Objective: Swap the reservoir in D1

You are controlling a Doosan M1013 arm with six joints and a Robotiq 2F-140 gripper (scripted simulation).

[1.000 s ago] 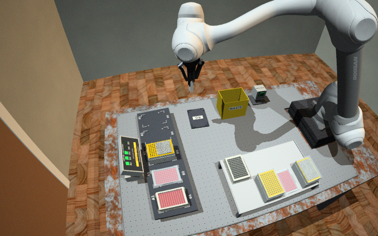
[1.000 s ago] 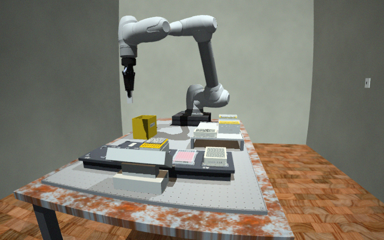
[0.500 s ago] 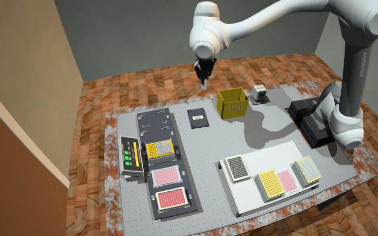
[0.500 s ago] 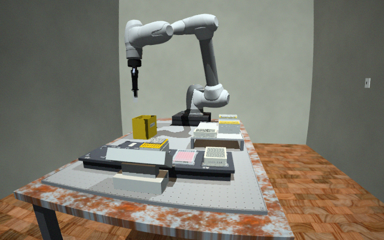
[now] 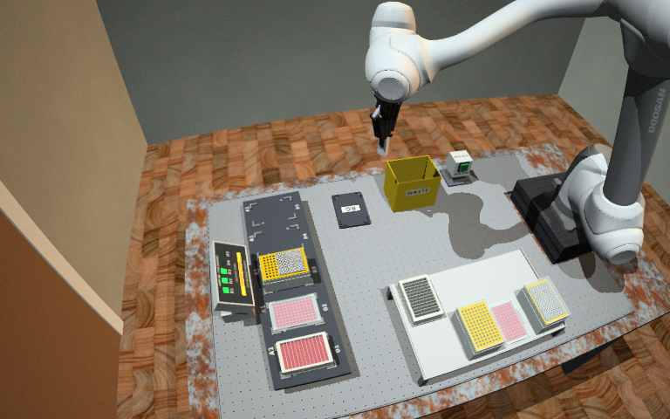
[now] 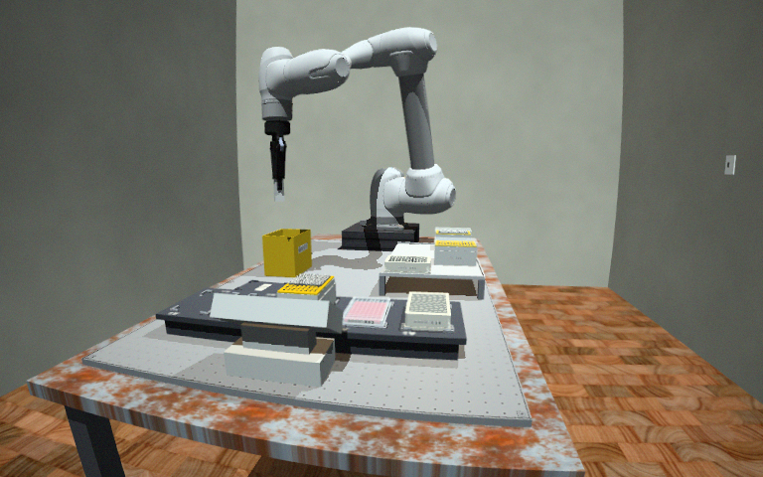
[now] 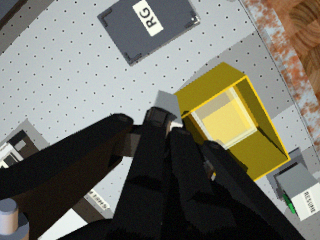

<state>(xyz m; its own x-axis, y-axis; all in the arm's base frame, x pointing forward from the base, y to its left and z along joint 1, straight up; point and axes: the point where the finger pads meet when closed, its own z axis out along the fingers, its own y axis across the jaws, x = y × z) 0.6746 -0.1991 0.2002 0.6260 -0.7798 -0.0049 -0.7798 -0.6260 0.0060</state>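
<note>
My gripper (image 5: 383, 147) is shut and empty. It hangs high above the table, just behind the far left rim of the yellow waste bin (image 5: 413, 182). It also shows in the exterior view (image 6: 278, 193) and in the wrist view (image 7: 163, 118). A cream-framed reservoir with red troughs (image 5: 304, 352) lies flat in D1 at the near end of the dark deck. A cream reservoir with dark troughs (image 5: 420, 298) stands flat on the white shelf (image 5: 474, 305). The RESUME key (image 5: 461, 165) on its post stands right of the bin; it also shows in the wrist view (image 7: 302, 194).
D2 holds a pink plate (image 5: 294, 312) and D3 a yellow tip rack (image 5: 283, 263); the two far positions are bare. The RG nest (image 5: 351, 212) lies left of the bin. The shelf also carries two tip racks (image 5: 479, 325) (image 5: 545, 300) and a pink plate (image 5: 509, 320). The status panel (image 5: 232, 278) stands left of the deck.
</note>
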